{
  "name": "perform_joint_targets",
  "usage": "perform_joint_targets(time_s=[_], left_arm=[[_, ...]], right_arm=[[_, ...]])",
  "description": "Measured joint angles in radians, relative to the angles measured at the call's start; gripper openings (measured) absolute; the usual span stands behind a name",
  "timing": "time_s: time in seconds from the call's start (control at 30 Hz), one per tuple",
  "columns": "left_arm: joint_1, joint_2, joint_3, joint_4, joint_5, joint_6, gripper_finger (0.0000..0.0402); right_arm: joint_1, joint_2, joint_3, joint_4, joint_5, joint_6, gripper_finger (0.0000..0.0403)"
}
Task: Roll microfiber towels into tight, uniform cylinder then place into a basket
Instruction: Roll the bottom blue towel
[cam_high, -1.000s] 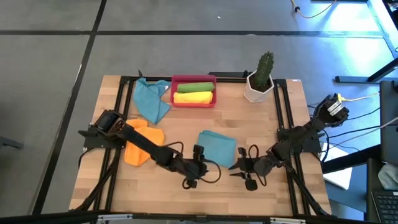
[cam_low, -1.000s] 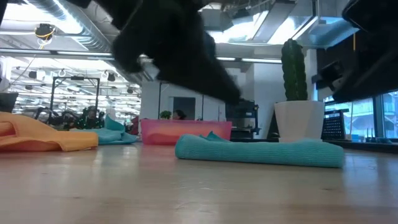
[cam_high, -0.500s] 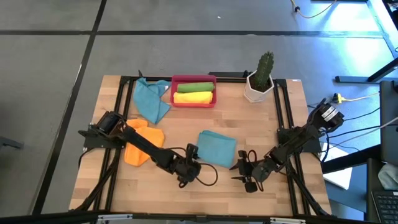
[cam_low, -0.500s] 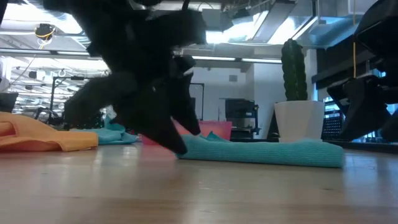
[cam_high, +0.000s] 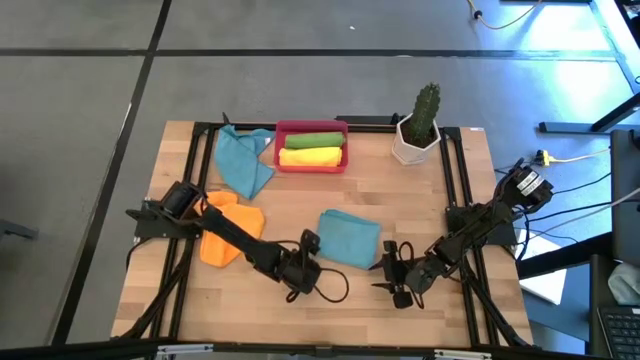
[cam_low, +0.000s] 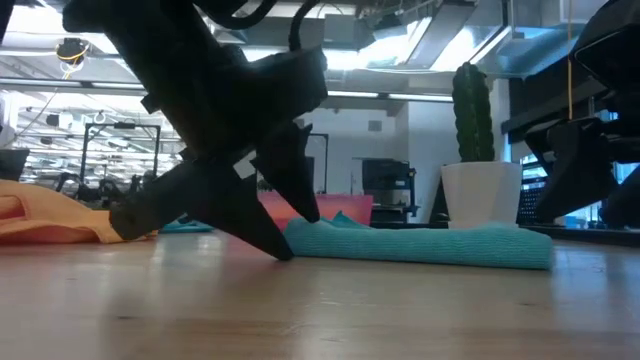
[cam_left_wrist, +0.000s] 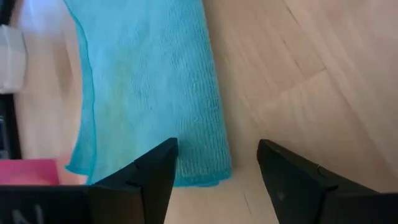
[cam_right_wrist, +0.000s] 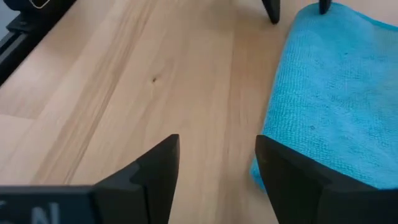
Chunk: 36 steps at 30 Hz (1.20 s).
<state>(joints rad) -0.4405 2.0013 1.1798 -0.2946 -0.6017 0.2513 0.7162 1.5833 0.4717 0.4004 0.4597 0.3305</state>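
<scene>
Since a second ago, the left gripper (cam_high: 312, 246) has pulled back along the front of the table (cam_high: 420, 190) to the near left corner of the folded teal towel (cam_high: 349, 238), and the right gripper (cam_high: 388, 269) has come down a little by that towel's near right corner. Seen from above, the towel lies flat near the table's middle front, between the two grippers. In the left wrist view, the left gripper (cam_left_wrist: 214, 165) has its fingers (cam_left_wrist: 155, 171) spread apart with nothing between them, one above the towel (cam_left_wrist: 149, 93) corner, the other over bare wood. In the right wrist view, the right gripper (cam_right_wrist: 214, 163) is likewise spread and empty, with the towel (cam_right_wrist: 329, 93) edge just beside one finger. The low view shows the left gripper (cam_low: 285, 225) tips down at the towel (cam_low: 420, 245) end. At the back, the red basket (cam_high: 311, 128) holds a green roll (cam_high: 314, 140) and a yellow roll (cam_high: 311, 157). A second teal towel (cam_high: 243, 162) lies left of the basket, an orange towel (cam_high: 226, 232) by the left arm, and a potted cactus (cam_high: 420, 125) right of the basket.
</scene>
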Motion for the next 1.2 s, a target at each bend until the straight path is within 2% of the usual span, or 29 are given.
perform_joint_targets(time_s=[0.37, 0.67, 0.93, 1.2], left_arm=[[-0.002, 0.021, 0.001, 0.011, -0.075, 0.109, 0.0218], [0.024, 0.022, 0.000, 0.009, -0.082, 0.137, 0.0213], [0.037, 0.025, -0.002, 0.013, -0.085, 0.152, 0.0174], [0.039, 0.026, -0.003, 0.014, -0.043, 0.141, 0.0107]], right_arm=[[0.000, 0.000, 0.000, 0.000, 0.019, 0.000, 0.0213], [0.000, 0.000, 0.000, 0.000, 0.019, 0.000, 0.0213], [0.000, 0.000, 0.000, 0.000, 0.038, -0.004, 0.0213], [0.000, 0.000, 0.028, -0.021, 0.048, -0.140, 0.0213]])
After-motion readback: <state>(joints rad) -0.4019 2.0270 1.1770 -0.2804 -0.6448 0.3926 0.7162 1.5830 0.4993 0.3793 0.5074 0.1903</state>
